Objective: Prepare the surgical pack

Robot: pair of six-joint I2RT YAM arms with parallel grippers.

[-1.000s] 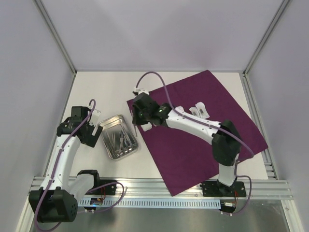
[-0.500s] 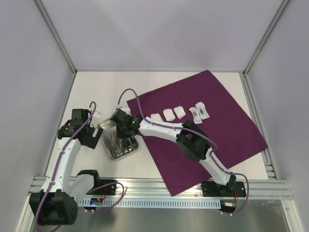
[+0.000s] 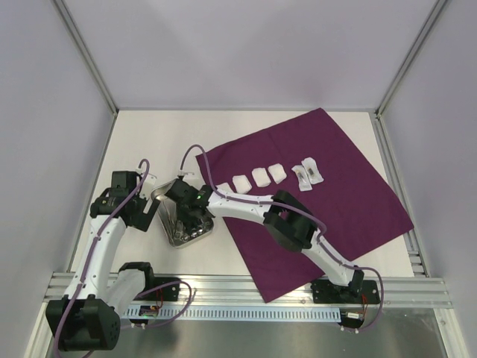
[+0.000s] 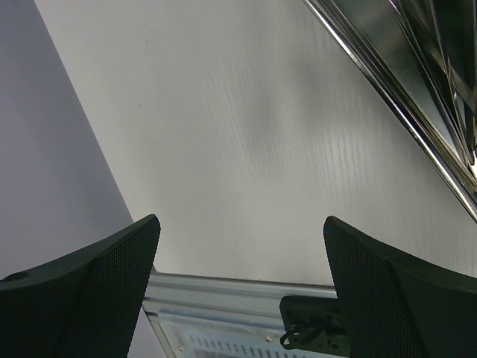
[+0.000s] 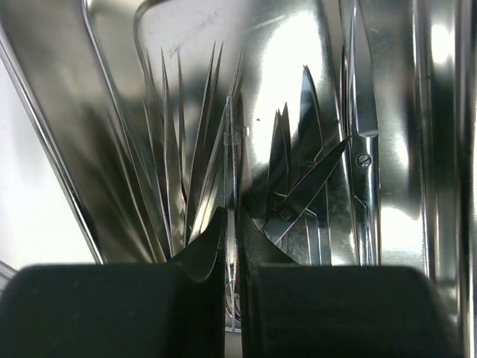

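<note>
The right gripper dips into the tray, its fingers drawn almost together on what appears to be one slim instrument. The glare off the steel makes the pinch hard to confirm. The other instruments lie fanned along the tray floor beneath it. Just left of the tray, the left gripper hangs spread wide with nothing between its fingers, and the tray's rim is apart from them.

The tray itself stands on the bare table. Immediately to its right the cloth lies spread flat as a sheet. Four gauze pads sit on the cloth in a row running right of and beyond the tray. Two more white items lie further right, too small to identify.

By this showing the pack is perhaps a third prepared: the cloth is laid out and the gauze placed. The instruments and tray are not yet on the cloth, and no corner of it is folded. Moving the steel across and wrapping the bundle look to be the work left.
</note>
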